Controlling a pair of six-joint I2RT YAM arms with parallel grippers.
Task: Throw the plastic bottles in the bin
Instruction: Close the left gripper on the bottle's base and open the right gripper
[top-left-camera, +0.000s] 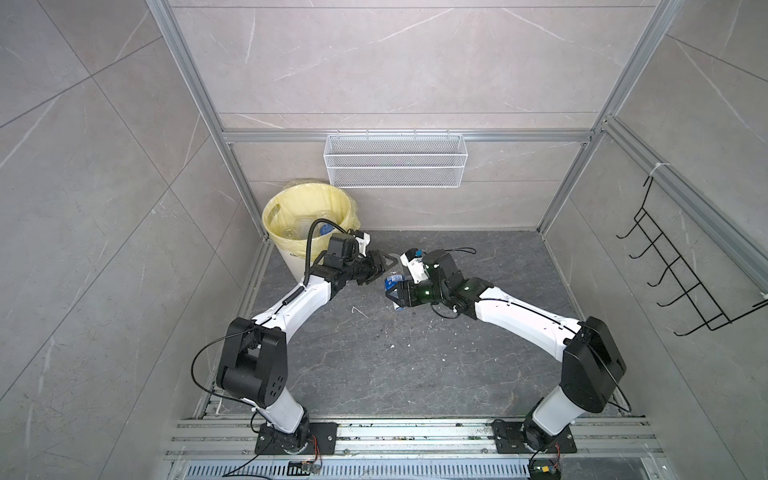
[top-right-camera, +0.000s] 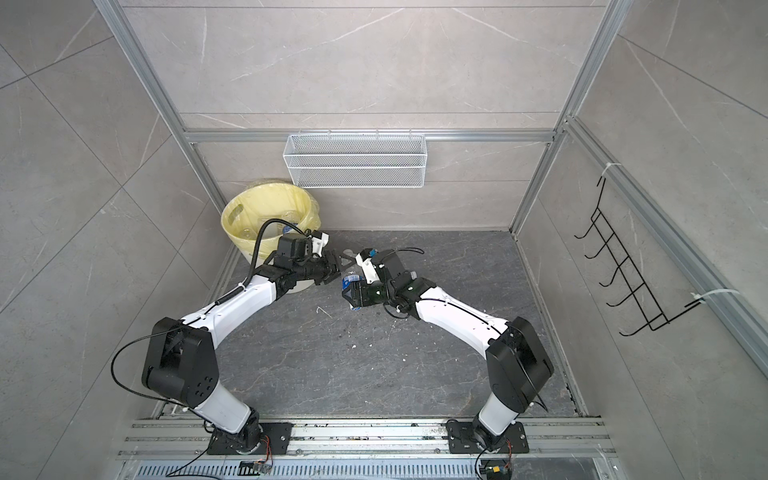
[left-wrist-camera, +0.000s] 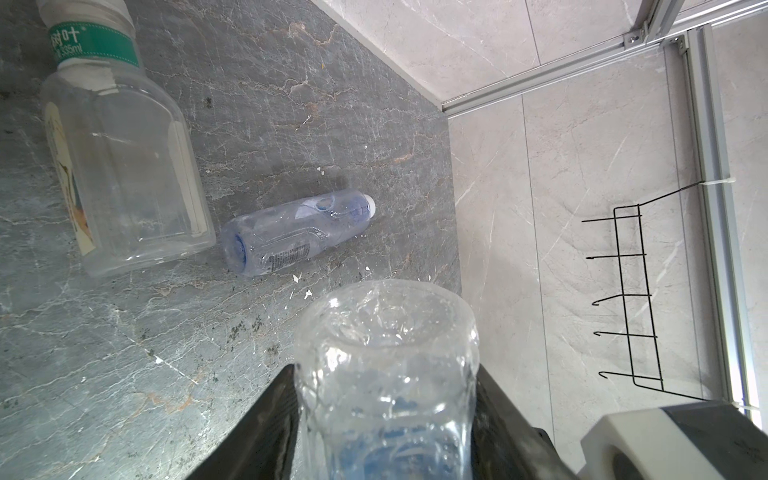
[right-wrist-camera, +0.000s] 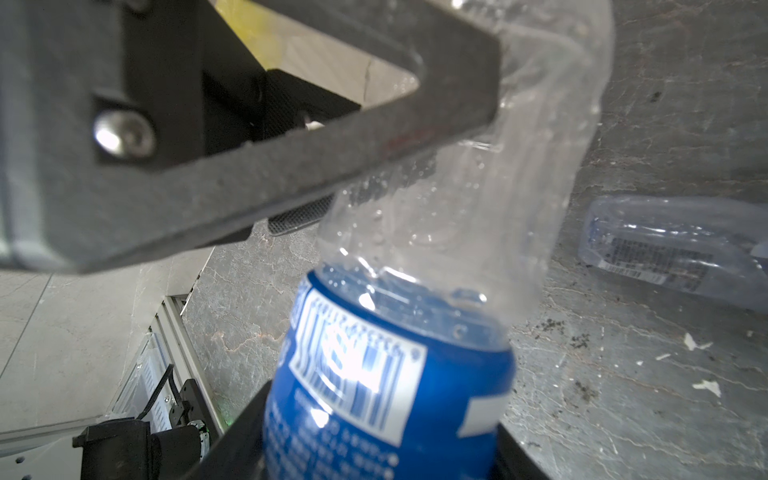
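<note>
— Where is the bottle that the arms are handling?

— The blue-labelled bottle (top-left-camera: 392, 284) is held off the dark worktop (top-left-camera: 374, 353), between the two arms. It is near the bin (top-left-camera: 291, 259) but outside it.

— What has hold of it?

— The right tool (top-left-camera: 392, 296) is clamped around the blue label, and the right wrist view shows the label sitting between its black fingers. The left tool (top-left-camera: 384, 269) is at the bottle's clear end. In the left wrist view its fingers (left-wrist-camera: 257, 436) lie against both sides of the clear base, so both tools grip the one bottle.

— And the other bottles?

— Two lie on their sides on the worktop beyond the held one. One is a wide green-labelled bottle (left-wrist-camera: 120, 166); just beside its base is a slim blue-tinted bottle (left-wrist-camera: 291, 237) with a white cap. A few clear bottles (top-left-camera: 297, 230) lie inside the bin, within its yellow bag (top-left-camera: 291, 199).
</note>
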